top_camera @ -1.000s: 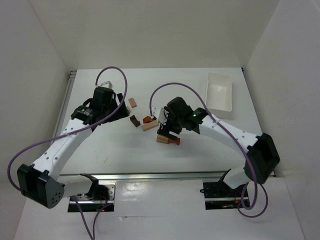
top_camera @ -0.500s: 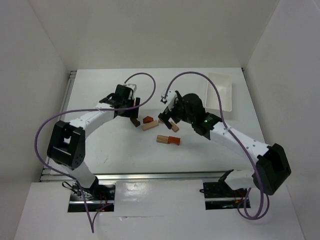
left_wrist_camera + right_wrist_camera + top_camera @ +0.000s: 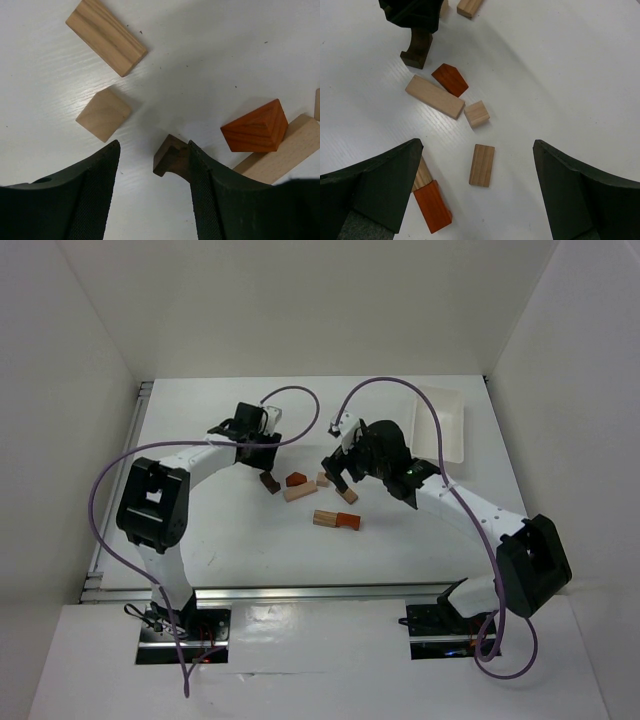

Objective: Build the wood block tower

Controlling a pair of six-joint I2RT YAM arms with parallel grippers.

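- Both arms are over the loose wood block pieces (image 3: 298, 492); the left gripper (image 3: 154, 147) has come down toward the dark notched block (image 3: 169, 156).
- Left gripper: fingers spread, the dark notched block below their tips, not touched yet.
- Right gripper (image 3: 477, 145): fingers wide apart, empty, above a tan bar (image 3: 482, 165) and a tan cube (image 3: 476, 113).
- Pieces lie mid-table (image 3: 230, 530), none stacked.
- Risk: closing off-centre may twist the dark notched block or shove it toward the orange wedge (image 3: 255, 126).

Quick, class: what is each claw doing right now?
Left claw: open, dark brown block below its fingers, not gripped.
Right claw: open, holding nothing.
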